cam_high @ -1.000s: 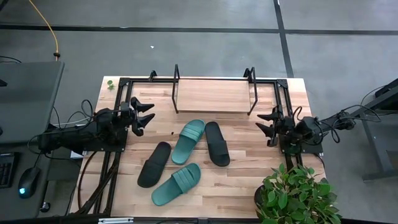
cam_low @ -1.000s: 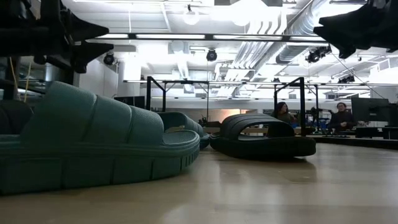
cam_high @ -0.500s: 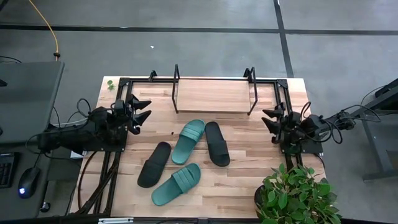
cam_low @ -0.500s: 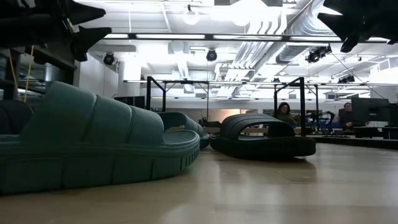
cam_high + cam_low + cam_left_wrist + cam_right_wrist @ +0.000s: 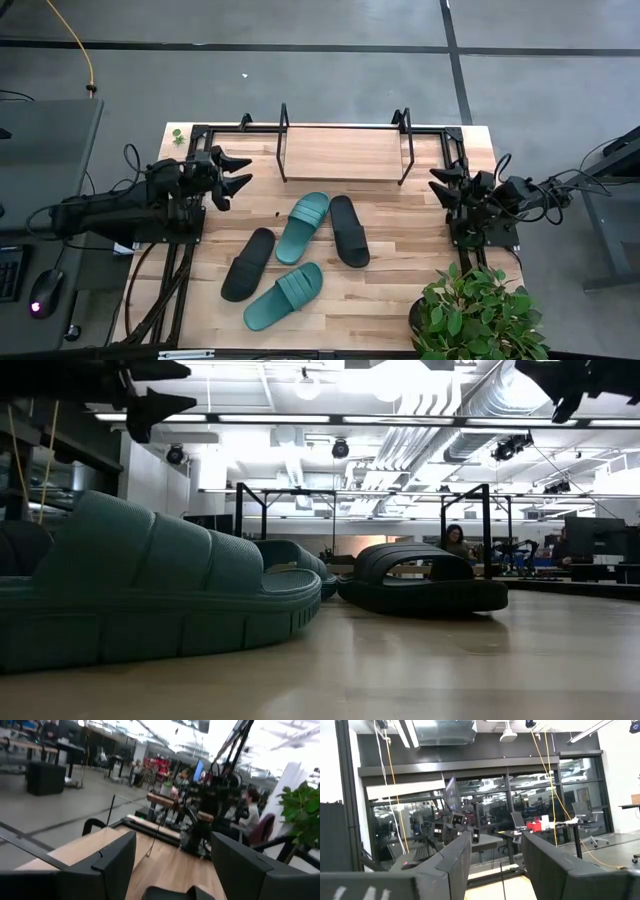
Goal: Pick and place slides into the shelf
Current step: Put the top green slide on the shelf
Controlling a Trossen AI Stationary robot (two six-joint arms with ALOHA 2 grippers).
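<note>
Clearly nothing is placed yet: all four slides (image 5: 300,250) lie on the table, the shelf (image 5: 343,153) bare, while left gripper (image 5: 236,172) and right gripper (image 5: 441,185) hover released, empty.

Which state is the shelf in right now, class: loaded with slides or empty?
Empty. The shelf shows only bare board in the high view, while all four slides lie on the table in front of it.

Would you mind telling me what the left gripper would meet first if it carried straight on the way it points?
Probably nothing close: the left gripper, open, points across the table, above it, toward the right arm; depth is unclear.
</note>
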